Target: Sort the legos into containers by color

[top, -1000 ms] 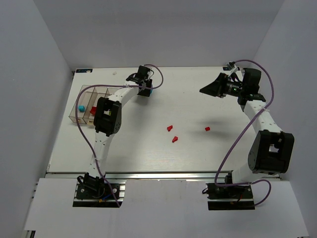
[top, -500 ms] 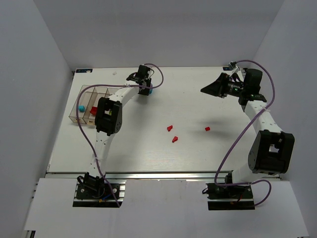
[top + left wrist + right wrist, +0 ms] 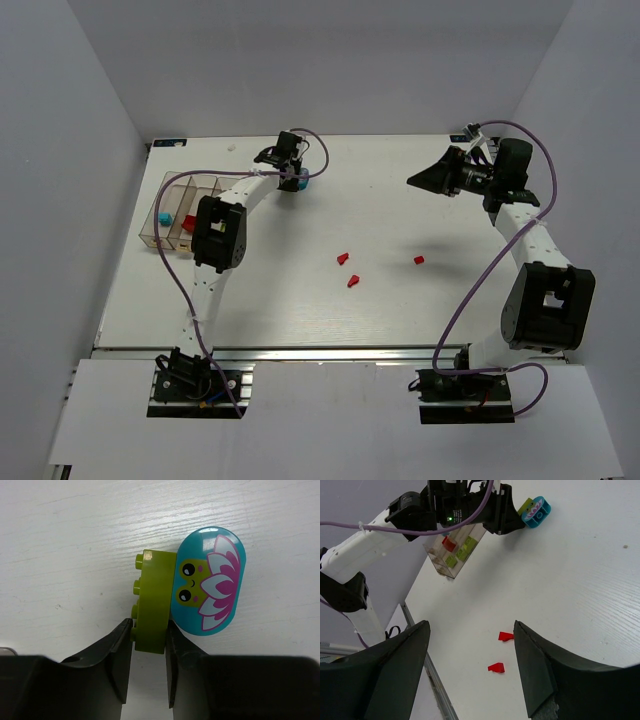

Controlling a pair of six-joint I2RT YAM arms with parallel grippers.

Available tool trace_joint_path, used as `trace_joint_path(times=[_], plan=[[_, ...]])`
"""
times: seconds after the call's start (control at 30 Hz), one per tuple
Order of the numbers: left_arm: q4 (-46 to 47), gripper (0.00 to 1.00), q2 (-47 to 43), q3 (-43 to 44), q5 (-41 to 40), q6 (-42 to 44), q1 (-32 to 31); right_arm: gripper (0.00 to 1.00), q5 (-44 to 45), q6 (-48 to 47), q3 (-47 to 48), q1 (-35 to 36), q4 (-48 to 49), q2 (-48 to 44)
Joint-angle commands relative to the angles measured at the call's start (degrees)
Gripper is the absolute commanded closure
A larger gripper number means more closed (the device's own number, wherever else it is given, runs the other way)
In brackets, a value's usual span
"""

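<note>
My left gripper [image 3: 297,182] is at the far middle of the table, shut on a lime green brick [image 3: 153,605] joined to a cyan oval piece [image 3: 210,580] with a frog and flower picture. Both sit low at the table surface. The pair also shows in the right wrist view [image 3: 536,510]. The clear containers [image 3: 178,205] stand at the far left, holding a cyan brick [image 3: 164,217], a red brick [image 3: 188,222] and green bricks [image 3: 467,544]. Three red bits [image 3: 342,259] [image 3: 352,281] [image 3: 419,260] lie mid-table. My right gripper [image 3: 420,180] is open and empty, raised at the far right.
The left arm's white links [image 3: 215,235] lie across the right end of the containers. White walls [image 3: 100,150] enclose the table on three sides. The table's metal front rail [image 3: 330,350] runs in front of the arm bases.
Almost nothing. The left gripper has just shut on the green brick in nearly the same place. The right wrist has drifted slightly to the right.
</note>
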Motion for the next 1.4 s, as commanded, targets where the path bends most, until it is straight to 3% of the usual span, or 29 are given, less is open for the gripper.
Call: trace_joint_path(times=[0.0, 0.13, 0.27, 0.5, 0.57, 0.73, 0.97, 1.2, 1.37], plan=[[1.63, 0.89, -3.93, -0.61, 2.91, 0.09, 0.36, 0.27, -2.12, 0.23, -0.95, -0.32, 2.95, -1.37], [7.41, 0.99, -11.22, -9.2, 7.56, -0.35, 0.36, 0.25, -3.7, -0.82, -0.96, -0.06, 3.22, -0.67], [11.73, 1.0, -20.18, -17.3, 12.04, -0.34, -0.7, 0.24, -4.23, -1.17, -0.95, 0.81, 2.95, 0.56], [27.18, 1.0, -39.25, -38.83, 31.53, -8.41, -1.31, 0.24, -2.4, 6.28, -4.91, 5.03, 8.05, 1.97], [29.39, 1.0, -41.11, -43.84, 32.96, -10.09, -1.92, 0.23, -1.08, 7.08, -5.26, 8.55, 8.05, 2.32], [31.6, 1.0, -42.26, -46.32, 35.34, -12.91, -5.26, 0.23, 5.78, 6.21, -6.31, 13.47, 7.17, 2.23], [28.53, 1.0, -39.63, -43.07, 32.72, -12.83, -10.09, 0.21, 12.36, 7.36, -5.09, 18.13, 5.41, 2.58], [26.86, 1.0, -38.04, -41.4, 31.74, -12.3, -12.47, 0.21, 15.45, 5.33, -0.26, 19.97, -2.31, 6.18], [26.5, 1.0, -38.21, -40.69, 30.6, -11.77, -13.09, 0.29, 18.0, 5.33, 0.01, 20.16, -3.2, 6.71]])
